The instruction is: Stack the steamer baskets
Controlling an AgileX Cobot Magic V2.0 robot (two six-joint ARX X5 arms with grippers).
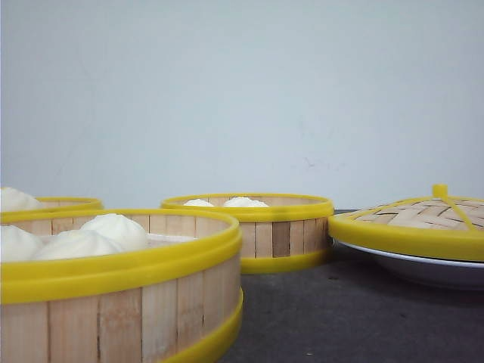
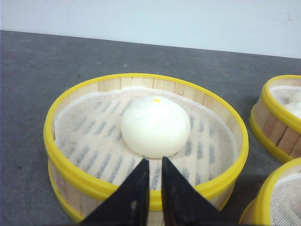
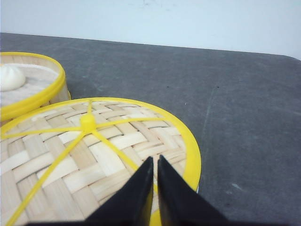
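The left gripper (image 2: 151, 162), jaws nearly closed and empty, is hovering over the round slatted bamboo steamer basket with yellow rims (image 2: 94, 186); it should widen to straddle the near rim squarely.

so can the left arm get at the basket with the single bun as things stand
Probably yes. The left gripper hovers just above that steamer basket's near rim, nothing lying between them, though the jaws look nearly closed and would need opening first.

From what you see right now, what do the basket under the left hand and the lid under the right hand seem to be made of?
The steamer basket: pale matt slats, likely bamboo, between smooth yellow rims that look plastic; a white mesh cloth lines it. The lid: woven flat strips, probably bamboo, with yellow plastic-looking ribs, knob and rim.
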